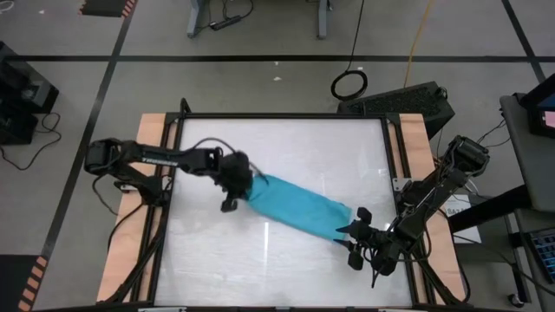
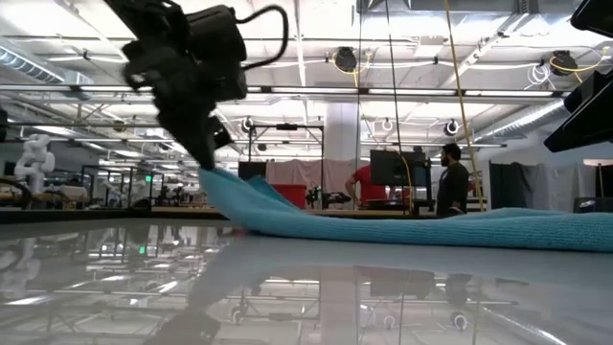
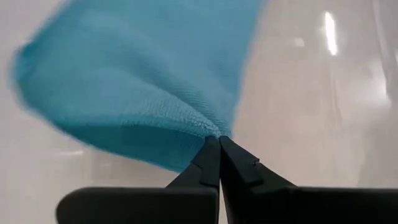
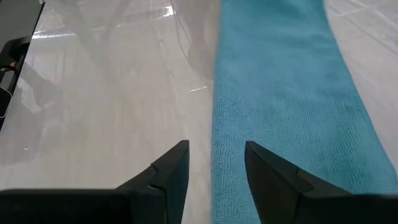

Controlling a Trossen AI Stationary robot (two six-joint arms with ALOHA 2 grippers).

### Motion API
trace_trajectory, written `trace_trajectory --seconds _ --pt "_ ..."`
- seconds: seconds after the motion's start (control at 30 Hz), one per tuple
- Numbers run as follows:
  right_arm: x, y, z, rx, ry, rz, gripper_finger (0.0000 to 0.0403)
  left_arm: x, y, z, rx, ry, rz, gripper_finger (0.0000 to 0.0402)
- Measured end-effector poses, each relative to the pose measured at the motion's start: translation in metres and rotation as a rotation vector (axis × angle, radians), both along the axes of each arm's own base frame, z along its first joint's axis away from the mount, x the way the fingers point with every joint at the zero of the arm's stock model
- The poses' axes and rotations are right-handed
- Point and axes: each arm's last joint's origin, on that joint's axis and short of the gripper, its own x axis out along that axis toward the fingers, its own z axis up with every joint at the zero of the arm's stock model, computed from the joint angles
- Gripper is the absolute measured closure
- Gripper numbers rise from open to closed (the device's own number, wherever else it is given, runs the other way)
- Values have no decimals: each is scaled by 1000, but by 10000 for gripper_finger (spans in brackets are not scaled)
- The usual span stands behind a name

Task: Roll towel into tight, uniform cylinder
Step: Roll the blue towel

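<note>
The left gripper point(image 3: 219, 142) has its jaws pinching the towel point(image 1: 299, 206) end, lifted; best fold it over snugly; the right gripper point(image 4: 216, 155), jaws spread, should pin the far end.

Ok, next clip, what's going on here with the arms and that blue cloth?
A two-armed robot is working on a turquoise towel that lies as a long folded strip slanting across the white table. The left pincer is shut on the strip's left end and holds that end raised off the surface, as the low view shows. The right pincer stands open at the strip's other end, one finger over the cloth's edge, gripping nothing. No rolled cylinder shows yet.
</note>
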Motion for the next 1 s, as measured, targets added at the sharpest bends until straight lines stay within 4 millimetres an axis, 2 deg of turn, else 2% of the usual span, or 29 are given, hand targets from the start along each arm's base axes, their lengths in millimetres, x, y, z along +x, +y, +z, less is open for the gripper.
trace_trajectory --seconds 0.07,0.17,0.33,0.6,0.7,0.87,1.0 --pt "0 0 0 1 0 0 257 -3 -10 -8 10 2 -46 400" --pt "0 0 0 3 1 0 257 -12 -16 -24 44 70 -13 396" --pt "0 0 0 -1 5 1 257 -24 -21 -41 13 147 80 358" --pt "1 0 -1 -26 10 18 257 -22 -28 -43 16 107 82 271" --pt "5 -1 -7 -59 30 18 257 -21 -29 -43 25 93 85 250" --pt "15 -3 -27 -100 116 29 257 -21 -28 -43 31 101 112 241" --pt "20 0 -35 -91 150 74 257 -24 -27 -45 77 135 139 241"
